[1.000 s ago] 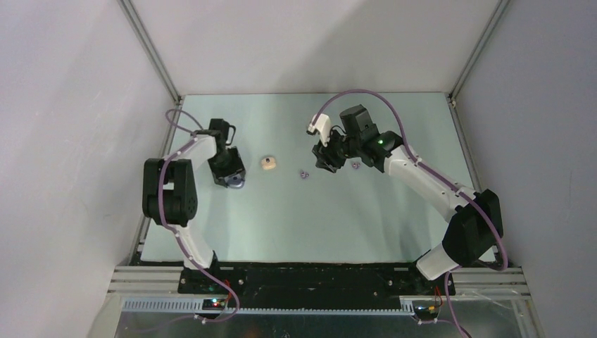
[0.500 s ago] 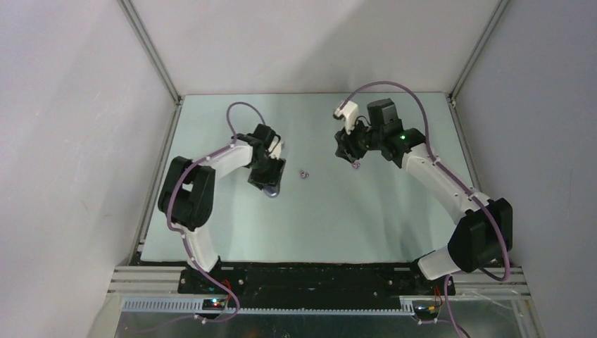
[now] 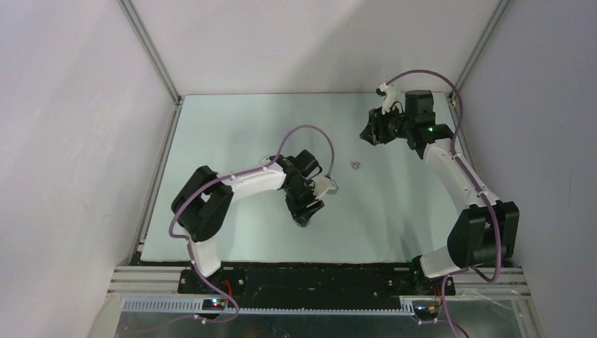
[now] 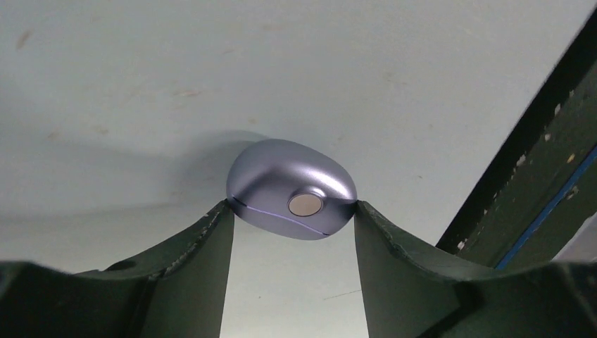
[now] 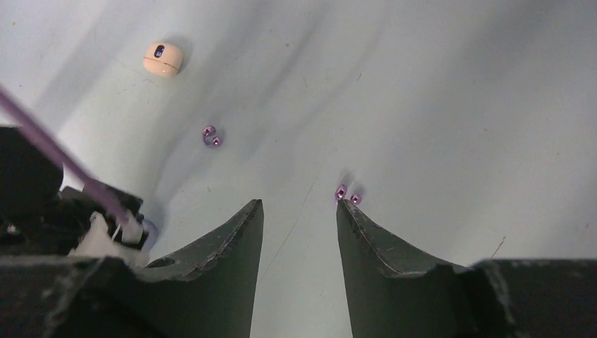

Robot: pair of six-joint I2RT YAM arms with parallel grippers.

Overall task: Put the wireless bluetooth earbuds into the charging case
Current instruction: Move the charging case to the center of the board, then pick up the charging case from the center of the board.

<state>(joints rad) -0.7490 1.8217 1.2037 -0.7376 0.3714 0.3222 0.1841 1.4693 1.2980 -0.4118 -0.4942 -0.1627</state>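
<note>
A closed purple charging case point(image 4: 291, 190) with a round metal spot is clamped between the fingertips of my left gripper point(image 4: 292, 204), over the table. From above, that gripper point(image 3: 308, 211) is at the table's middle, and the case is hidden under it. My right gripper point(image 5: 299, 204) is open and empty, and from above it hovers at the back right point(image 3: 367, 135). One purple earbud point(image 5: 346, 194) lies on the table just past its right fingertip, also seen from above point(image 3: 357, 165). Another purple earbud point(image 5: 211, 135) lies farther left. No cream-white earbuds show.
A closed cream pebble-shaped case point(image 5: 163, 58) lies on the table beyond the second purple earbud. The left arm's wrist and purple cable point(image 5: 84, 211) fill the right wrist view's lower left. Grey walls with metal posts point(image 3: 151, 53) enclose the pale green table point(image 3: 232, 127).
My left arm swung from the table's left side to its middle, carrying the purple case. My right arm drew back to the far right, away from the earbuds.
</note>
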